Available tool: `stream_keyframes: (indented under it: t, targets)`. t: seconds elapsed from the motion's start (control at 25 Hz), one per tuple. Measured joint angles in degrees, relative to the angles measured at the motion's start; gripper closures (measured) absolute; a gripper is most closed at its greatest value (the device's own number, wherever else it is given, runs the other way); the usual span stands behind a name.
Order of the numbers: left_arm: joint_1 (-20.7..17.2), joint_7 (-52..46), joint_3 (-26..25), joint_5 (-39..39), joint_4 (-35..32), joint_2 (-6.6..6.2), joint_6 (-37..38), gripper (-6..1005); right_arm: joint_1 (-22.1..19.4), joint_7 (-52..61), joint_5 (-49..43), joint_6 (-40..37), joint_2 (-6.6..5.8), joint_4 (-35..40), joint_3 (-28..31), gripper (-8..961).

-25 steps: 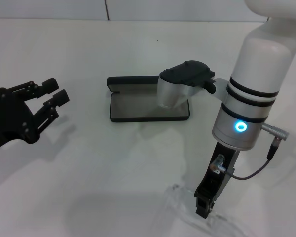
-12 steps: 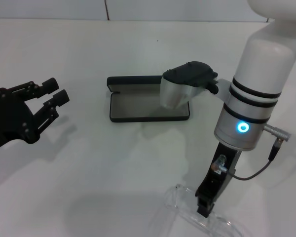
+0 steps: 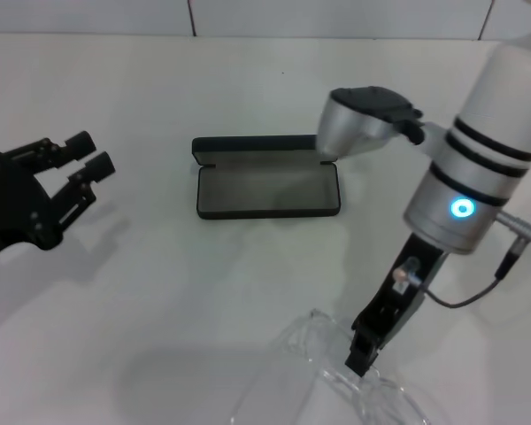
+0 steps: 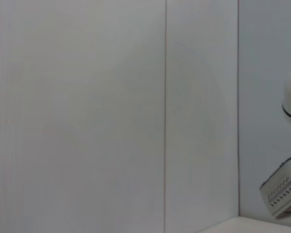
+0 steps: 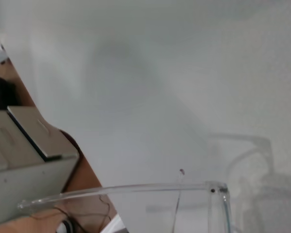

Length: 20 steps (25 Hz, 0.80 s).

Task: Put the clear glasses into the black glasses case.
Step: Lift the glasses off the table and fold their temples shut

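Observation:
The black glasses case (image 3: 267,189) lies open on the white table at mid-back, grey lining up, its lid (image 3: 255,147) folded away behind it. The clear glasses (image 3: 323,367) are at the near edge, right of centre, with my right gripper (image 3: 360,357) shut on their frame from above. The right wrist view shows one thin clear temple arm (image 5: 131,189) and its hinge (image 5: 217,189) over the table. My left gripper (image 3: 88,153) hovers open and empty at the far left, well away from the case.
The white table (image 3: 186,292) spreads between both arms. My right arm's elbow (image 3: 363,119) hangs just beyond the case's right end. In the left wrist view there is a pale wall (image 4: 111,116), with part of my right arm at the right edge.
My right arm has swung right, uncovering the case's right end. The glasses have come further into view with the gripper. My left gripper has drifted slightly left.

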<state>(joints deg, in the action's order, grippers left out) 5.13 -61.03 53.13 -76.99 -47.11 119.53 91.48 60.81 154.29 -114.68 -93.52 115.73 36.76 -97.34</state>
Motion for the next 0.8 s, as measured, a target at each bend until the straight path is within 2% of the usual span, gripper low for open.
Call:
stream_keyframes:
  t: [0.44, 0.56, 0.8]
  targets:
    - [0.20, -0.42, -0.46, 2.97, -0.20, 0.09, 0.24, 713, -9.15, -7.87, -4.98, -2.74, -0.83, 2.30, 18.54, 911]
    - [0.25, -0.48, -0.49, 3.02, -0.39, 0.09, 0.42, 713, -11.25, -9.70, -5.04, -3.29, -1.14, 3.84, 22.00, 911]
    - [1.42, -0.55, -0.37, 6.93, -0.04, 0.08, 2.30, 713, -15.61, -18.86, -4.49, -4.83, -1.80, 4.72, 32.37, 911]
